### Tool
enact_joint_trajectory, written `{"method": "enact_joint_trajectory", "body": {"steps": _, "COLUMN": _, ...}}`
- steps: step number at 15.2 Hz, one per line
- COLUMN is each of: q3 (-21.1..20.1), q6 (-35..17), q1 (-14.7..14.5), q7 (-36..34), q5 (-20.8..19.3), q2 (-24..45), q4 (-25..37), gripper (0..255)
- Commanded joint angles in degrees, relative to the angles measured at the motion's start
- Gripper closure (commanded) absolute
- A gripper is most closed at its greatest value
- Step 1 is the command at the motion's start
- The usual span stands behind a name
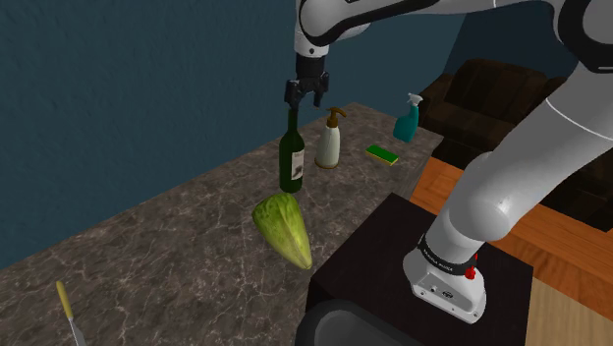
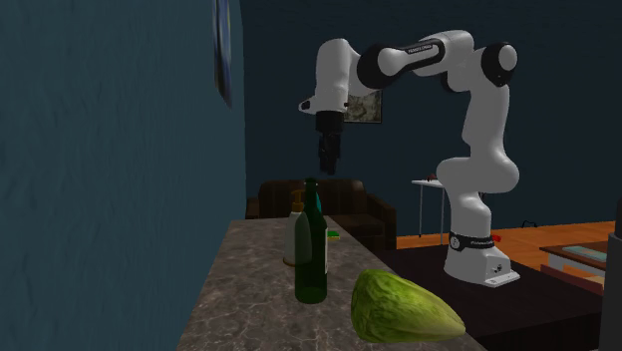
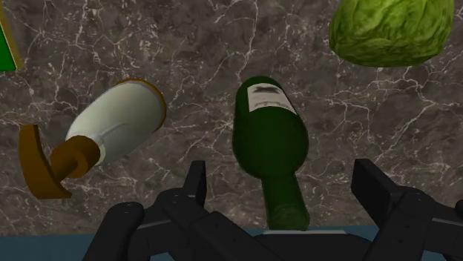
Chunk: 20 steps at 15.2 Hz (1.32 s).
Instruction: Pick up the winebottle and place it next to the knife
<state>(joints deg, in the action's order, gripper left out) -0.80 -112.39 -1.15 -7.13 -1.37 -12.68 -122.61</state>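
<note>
Descent is the step in hand, as I judge it: bring the gripper (image 1: 306,98) down over the bottle (image 1: 291,157), and close on the neck only once the fingers flank it evenly.

In the shoulder view the bottle stands upright on the counter (image 1: 167,236), and the gripper hangs above and a little to the right of its cap, close to it. The lettuce (image 1: 285,228) lies just beside the bottle on its nearer side, and the dispenser (image 1: 329,140) stands just beside it on the far side, so make your path nearly vertical. The knife (image 1: 67,310) lies well apart from the bottle, toward that view's lower left.

In the second exterior view you see little or no gap between the bottle's cap and the fingertips above it.

In the wrist view the fingers stand apart. The bottle's neck sits roughly midway between them and touches neither, so nothing is held yet.
</note>
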Motion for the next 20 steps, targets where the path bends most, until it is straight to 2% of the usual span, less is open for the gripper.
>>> {"method": "enact_joint_trajectory", "body": {"steps": 1, "q3": 0.07, "q6": -1.72, "q1": -0.17, "q7": 0.55, "q5": 0.7, "q2": 4.07, "q4": 3.68, "gripper": 0}}
{"method": "enact_joint_trajectory", "body": {"steps": 2, "q3": 0.07, "q6": -2.41, "q1": -0.24, "q7": 0.8, "q5": 1.02, "q2": 5.76, "q4": 5.24, "gripper": 0}}
{"method": "enact_joint_trajectory", "body": {"steps": 10, "q3": 0.08, "q6": -8.11, "q1": -0.22, "q7": 0.77, "q5": 0.98, "q2": 7.64, "q4": 1.42, "gripper": 0}}
{"method": "enact_joint_trajectory", "body": {"steps": 18, "q3": 0.07, "q6": -8.1, "q1": -0.22, "q7": 0.77, "q5": 0.98, "q2": 7.63, "q4": 1.43, "gripper": 0}}
{"method": "enact_joint_trajectory", "body": {"steps": 19, "q3": 0.07, "q6": -8.1, "q1": -0.22, "q7": 0.77, "q5": 0.98, "q2": 7.63, "q4": 1.43, "gripper": 255}}
{"method": "enact_joint_trajectory", "body": {"steps": 20, "q3": 0.07, "q6": -8.1, "q1": -0.22, "q7": 0.77, "q5": 0.98, "q2": 7.63, "q4": 1.43, "gripper": 255}}
